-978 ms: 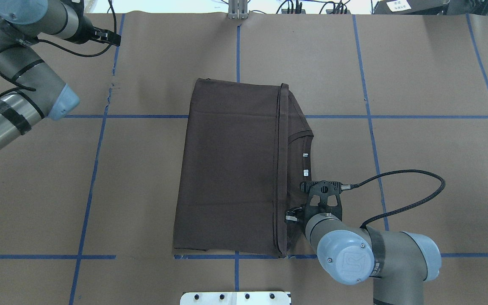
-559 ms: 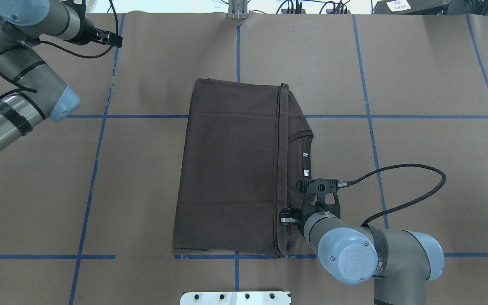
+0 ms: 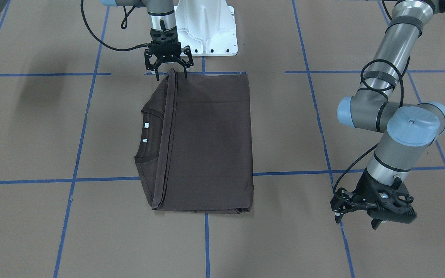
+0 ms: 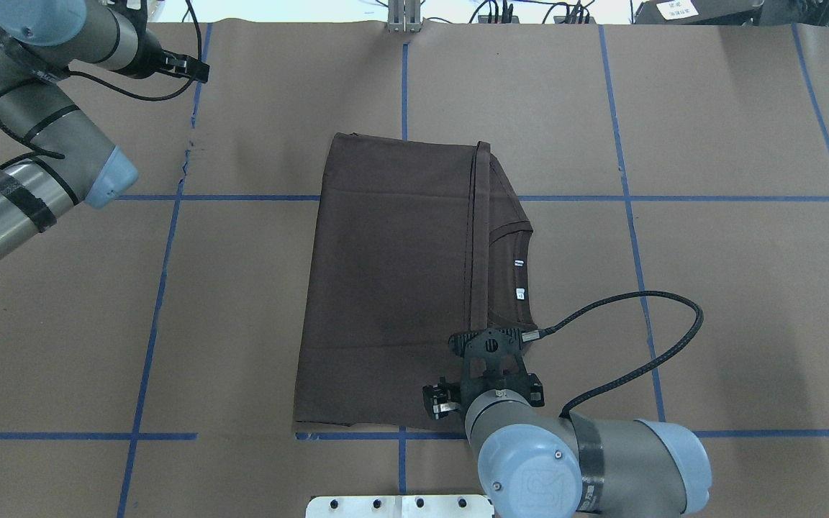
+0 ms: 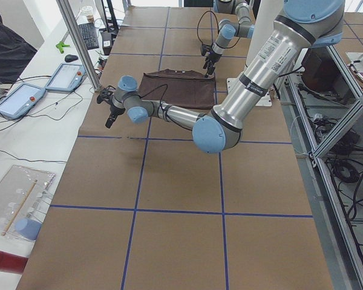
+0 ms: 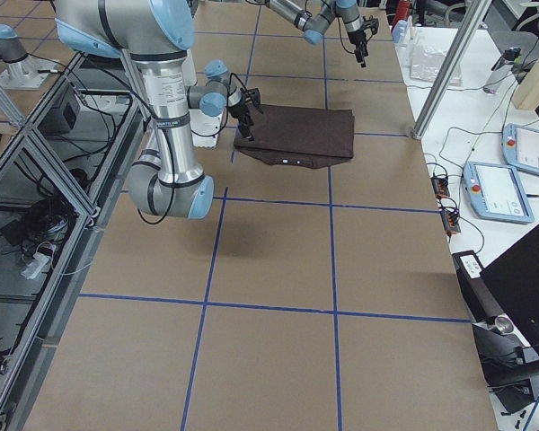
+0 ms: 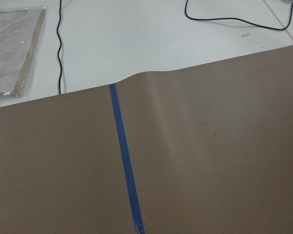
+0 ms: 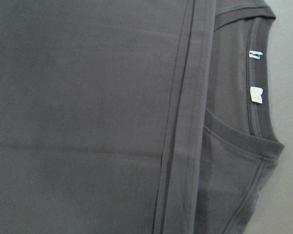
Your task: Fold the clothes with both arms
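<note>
Front view: a folded brown shirt (image 3: pixel 207 143) lies mid-tabletop (image 3: pixel 33 135). The right arm (image 3: pixel 160 15) holds its jaws apart over the shirt's hem corner (robot's side). The left arm's (image 3: pixel 396 46) jaws, also apart, hover well aside. Overhead: the collar (image 4: pixel 527 248) points right.

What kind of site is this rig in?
Probably a robotics lab work cell, not a home: paper-covered table gridded in blue tape, teach pendants on a side bench, aluminium framing.
</note>
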